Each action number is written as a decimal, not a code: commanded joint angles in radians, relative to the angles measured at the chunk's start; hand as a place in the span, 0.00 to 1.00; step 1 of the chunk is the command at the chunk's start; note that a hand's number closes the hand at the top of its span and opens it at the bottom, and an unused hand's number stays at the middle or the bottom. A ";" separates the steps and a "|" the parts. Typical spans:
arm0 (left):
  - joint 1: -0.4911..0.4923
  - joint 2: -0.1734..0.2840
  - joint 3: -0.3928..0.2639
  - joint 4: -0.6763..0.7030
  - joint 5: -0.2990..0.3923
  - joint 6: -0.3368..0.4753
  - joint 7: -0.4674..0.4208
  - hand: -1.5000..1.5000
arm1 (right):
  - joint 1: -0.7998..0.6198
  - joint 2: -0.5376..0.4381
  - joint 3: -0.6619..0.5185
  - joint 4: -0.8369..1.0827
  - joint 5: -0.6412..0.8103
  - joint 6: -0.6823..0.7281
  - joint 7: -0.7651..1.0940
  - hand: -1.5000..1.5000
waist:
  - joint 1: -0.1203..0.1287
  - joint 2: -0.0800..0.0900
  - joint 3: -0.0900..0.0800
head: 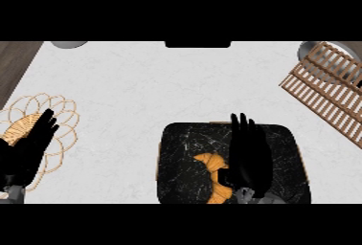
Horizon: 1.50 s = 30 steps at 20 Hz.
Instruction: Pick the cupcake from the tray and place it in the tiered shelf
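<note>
On the pale marbled counter (141, 86) lies one black marbled tray with rounded corners (180, 143), and on it one orange crescent-shaped pastry (219, 184), the only food there, partly hidden by the right hand. The black right hand (247, 158) hovers over the tray with straight fingers, holding nothing, while the black left hand (28, 148) rests open at the left edge, fingers up, over one wire flower-patterned basket (60, 112). One slatted wooden shelf (322, 83) stands at the upper right corner, well apart from the tray.
</note>
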 commanded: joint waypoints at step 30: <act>0.103 -0.150 0.093 -0.203 -0.158 -0.043 0.102 0.50 | -0.083 -0.011 -0.260 0.256 0.089 0.135 -0.178 0.00 | 0.007 0.003 0.004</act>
